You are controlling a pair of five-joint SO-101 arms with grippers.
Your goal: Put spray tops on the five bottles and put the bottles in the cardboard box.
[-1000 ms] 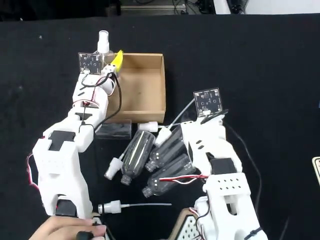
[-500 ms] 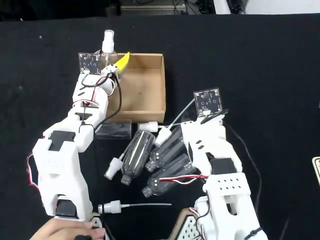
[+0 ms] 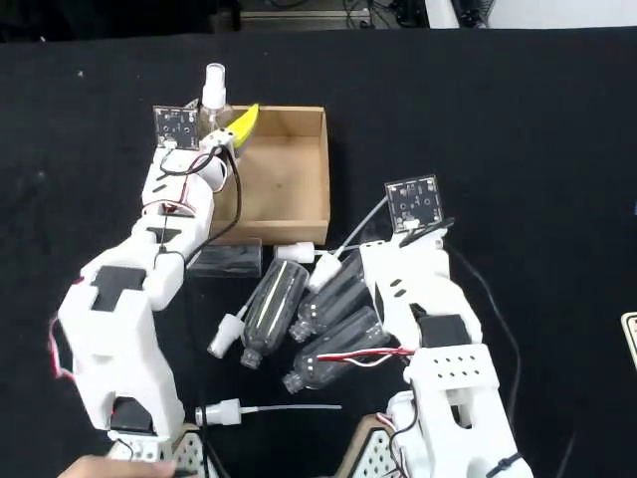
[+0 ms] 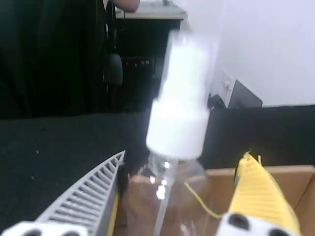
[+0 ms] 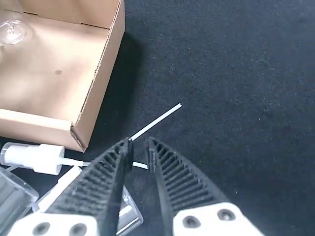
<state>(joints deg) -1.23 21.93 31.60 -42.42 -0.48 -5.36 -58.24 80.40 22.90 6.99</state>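
Bottle [image 3: 212, 97] with a white spray top on it stands upright at the far left corner of the cardboard box [image 3: 289, 184], between the two open fingers of the left gripper [image 3: 223, 118]. In the left wrist view we see this gripper [image 4: 182, 164] spread wider than the clear bottle body, with the grey finger [image 4: 93, 189] on one side and the yellow finger [image 4: 256, 189] on the other, with a gap between the yellow finger and the plastic. In the right wrist view the bottle's clear base [image 5: 14, 30] sits at an inner corner of the box; we cannot tell whether it touches the floor.

We find the right gripper [image 5: 139, 142] nearly closed, with only a thin slit between its black fingers and nothing held. Its tips hang just over a thin white dip tube [image 5: 157, 119] that lies on the black table [image 3: 518, 129] near the box's corner. A loose spray top [image 5: 34, 157] lies just beside the box's near wall.

Three uncapped bottles [image 3: 333, 299] lie side by side on the table between the arms. Another spray top [image 3: 221, 411] with a long tube lies near the left arm's base.

Against the frame one second back, we see the bottle and the yellow finger shifted a little towards the box. The left arm's lower body leans further outward. The right arm, the loose bottles and the spray tops lie as they did.
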